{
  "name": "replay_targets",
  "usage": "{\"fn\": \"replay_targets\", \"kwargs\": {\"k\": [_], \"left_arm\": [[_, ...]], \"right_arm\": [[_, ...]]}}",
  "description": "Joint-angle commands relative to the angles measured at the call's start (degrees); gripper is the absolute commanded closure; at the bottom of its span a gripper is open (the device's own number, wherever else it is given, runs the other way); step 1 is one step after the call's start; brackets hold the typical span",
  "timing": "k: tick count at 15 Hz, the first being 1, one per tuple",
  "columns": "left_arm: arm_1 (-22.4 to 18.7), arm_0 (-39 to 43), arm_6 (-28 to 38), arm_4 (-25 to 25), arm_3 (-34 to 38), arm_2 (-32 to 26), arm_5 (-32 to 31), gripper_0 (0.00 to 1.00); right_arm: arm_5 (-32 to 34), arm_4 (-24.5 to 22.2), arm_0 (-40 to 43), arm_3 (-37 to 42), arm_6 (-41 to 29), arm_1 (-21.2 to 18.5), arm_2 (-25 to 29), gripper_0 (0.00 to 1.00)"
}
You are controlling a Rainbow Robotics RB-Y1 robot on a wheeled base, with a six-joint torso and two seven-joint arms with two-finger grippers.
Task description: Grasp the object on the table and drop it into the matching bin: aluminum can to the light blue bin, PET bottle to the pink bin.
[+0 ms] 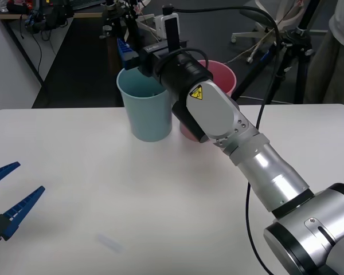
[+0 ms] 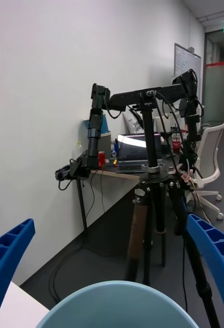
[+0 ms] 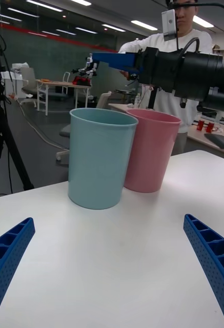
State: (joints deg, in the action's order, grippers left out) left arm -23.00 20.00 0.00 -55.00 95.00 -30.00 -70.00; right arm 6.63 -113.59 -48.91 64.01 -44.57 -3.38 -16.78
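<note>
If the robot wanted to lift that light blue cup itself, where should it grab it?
Probably at the rolled rim of the light blue bin, coming down from above with one finger inside the wall and one outside. It stands upright with its mouth open. Pick the side away from the pink bin, which stands close beside it. The open right gripper hangs over it.

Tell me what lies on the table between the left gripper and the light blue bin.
Nothing: between the left gripper and the light blue bin there is bare white table, as the front and left wrist views show.
</note>
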Motion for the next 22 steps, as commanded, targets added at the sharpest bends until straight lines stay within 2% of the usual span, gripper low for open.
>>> {"fn": "replay_targets", "kwargs": {"k": [1, 9, 13, 17, 21, 22], "left_arm": [[0.0, 0.0, 0.0, 0.0, 0.0, 0.0, 0.0, 0.0], [0.0, 0.0, 0.0, 0.0, 0.0, 0.0, 0.0, 0.0], [0.0, 0.0, 0.0, 0.0, 0.0, 0.0, 0.0, 0.0], [0.0, 0.0, 0.0, 0.0, 0.0, 0.0, 0.0, 0.0], [0.0, 0.0, 0.0, 0.0, 0.0, 0.0, 0.0, 0.0], [0.0, 0.0, 0.0, 0.0, 0.0, 0.0, 0.0, 0.0]], "right_arm": [[-0.1, 0.0, 0.0, 0.0, 0.2, 0.0, 0.0, 0.0], [-0.2, 0.5, 0.5, 0.7, 0.9, 0.0, 0.0, 0.0], [2.0, 0.8, 5.8, 8.7, 1.3, -1.5, 0.0, 0.0], [7.3, 1.5, 16.4, 22.8, 1.6, -5.8, -0.2, 0.0], [10.9, 7.9, 26.8, 35.6, 2.8, -13.2, -0.5, 0.0], [11.7, 10.9, 29.7, 38.8, 3.3, -16.3, -0.5, 0.0]]}}
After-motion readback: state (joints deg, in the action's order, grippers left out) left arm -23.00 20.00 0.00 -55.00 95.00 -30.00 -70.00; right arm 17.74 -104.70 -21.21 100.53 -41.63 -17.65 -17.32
